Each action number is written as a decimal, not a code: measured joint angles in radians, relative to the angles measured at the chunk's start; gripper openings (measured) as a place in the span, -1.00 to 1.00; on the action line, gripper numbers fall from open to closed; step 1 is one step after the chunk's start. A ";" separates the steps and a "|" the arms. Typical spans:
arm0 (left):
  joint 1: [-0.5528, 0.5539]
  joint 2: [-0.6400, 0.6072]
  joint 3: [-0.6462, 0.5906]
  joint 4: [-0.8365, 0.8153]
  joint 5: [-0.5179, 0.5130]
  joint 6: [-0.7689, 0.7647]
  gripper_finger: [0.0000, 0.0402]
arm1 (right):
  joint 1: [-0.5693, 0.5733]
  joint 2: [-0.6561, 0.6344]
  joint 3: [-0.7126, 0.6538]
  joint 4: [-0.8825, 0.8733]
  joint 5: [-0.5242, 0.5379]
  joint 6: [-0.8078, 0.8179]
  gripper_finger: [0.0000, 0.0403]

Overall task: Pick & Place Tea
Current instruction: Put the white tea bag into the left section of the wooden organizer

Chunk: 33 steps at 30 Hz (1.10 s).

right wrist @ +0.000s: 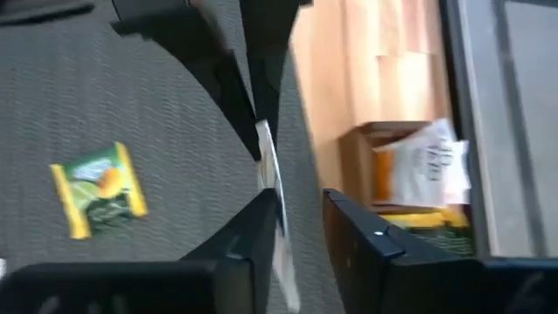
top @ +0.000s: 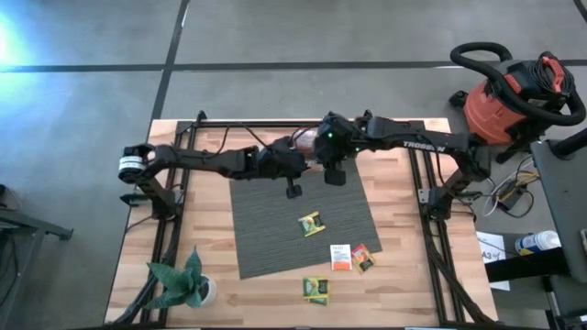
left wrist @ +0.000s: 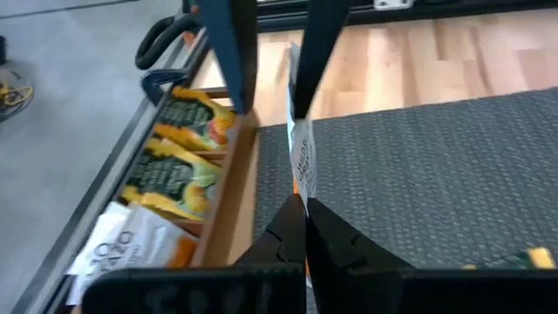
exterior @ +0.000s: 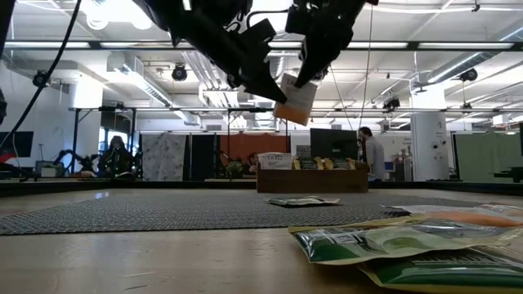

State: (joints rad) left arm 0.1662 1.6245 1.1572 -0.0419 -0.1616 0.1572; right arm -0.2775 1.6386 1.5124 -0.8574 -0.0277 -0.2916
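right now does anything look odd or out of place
One white tea packet hangs in mid-air above the grey mat, pinched by the left end effector while the right end effector's fingers straddle it too.

mat (top: 275, 229) left half: free | right: tea packets (top: 313, 224) | corner: plant (top: 183, 284)

Bright ceiling lights (low view); wrist views blurred.

We note a grey ribbed mat (top: 275, 220); at its centre, a green-and-yellow tea packet (top: 313, 224); light wooden table (top: 394, 275).
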 joint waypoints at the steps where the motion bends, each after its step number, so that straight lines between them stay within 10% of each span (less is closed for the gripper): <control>1: 0.013 0.000 0.000 0.002 0.005 0.000 -1.00 | -0.015 0.000 -0.001 0.002 0.000 -0.021 -0.61; 8: 0.114 -0.004 0.000 0.048 0.093 -0.009 -1.00 | -0.138 0.000 -0.002 0.077 -0.076 -0.110 -0.95; 33: 0.276 -0.032 -0.006 -0.173 0.026 -0.156 -0.38 | -0.287 0.359 0.232 0.042 -0.154 -0.188 -0.96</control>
State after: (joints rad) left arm 0.4418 1.5925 1.1513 -0.2146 -0.1361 0.0013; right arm -0.5644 1.9976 1.7439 -0.8150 -0.1818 -0.4797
